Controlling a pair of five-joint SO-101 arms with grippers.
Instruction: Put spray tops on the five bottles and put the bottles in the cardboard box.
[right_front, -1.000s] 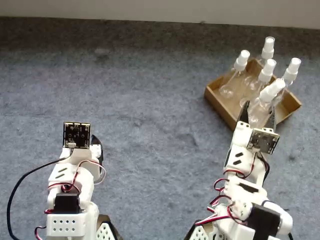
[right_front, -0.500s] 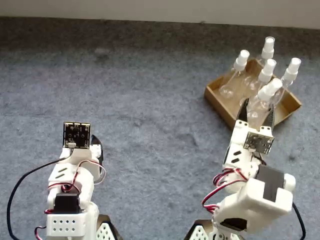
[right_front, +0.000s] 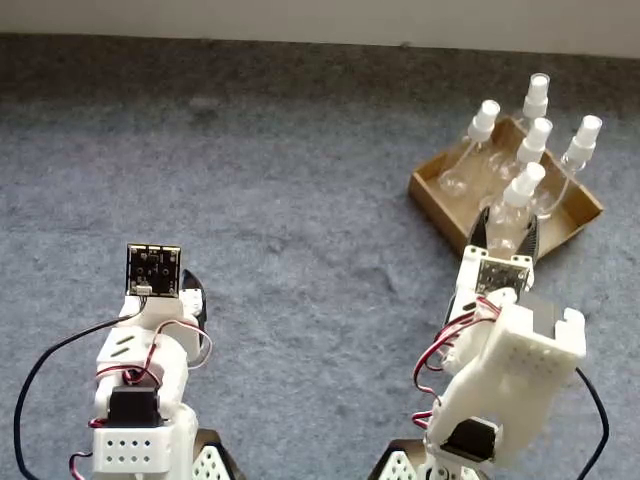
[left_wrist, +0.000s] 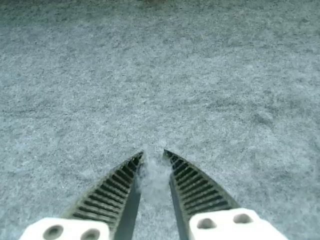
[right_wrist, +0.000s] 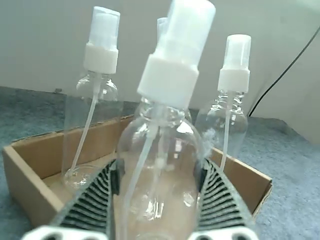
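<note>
Pinching the bottle (right_wrist: 165, 145) upright between its fingers, the right tool (right_front: 507, 230) hangs over the cardboard box (right_front: 432, 200).

We see four clear, white-topped bottles (right_front: 462, 168) upright in the cardboard box (right_front: 432, 207), the fifth bottle (right_front: 512, 212) upright at its near side.

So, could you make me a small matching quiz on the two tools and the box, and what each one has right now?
1. left tool
2. right tool
3. box

A. has four bottles standing in it
B. shut on the fifth bottle
C. empty, above bare carpet

Pairs: 1-C, 2-B, 3-A
</note>
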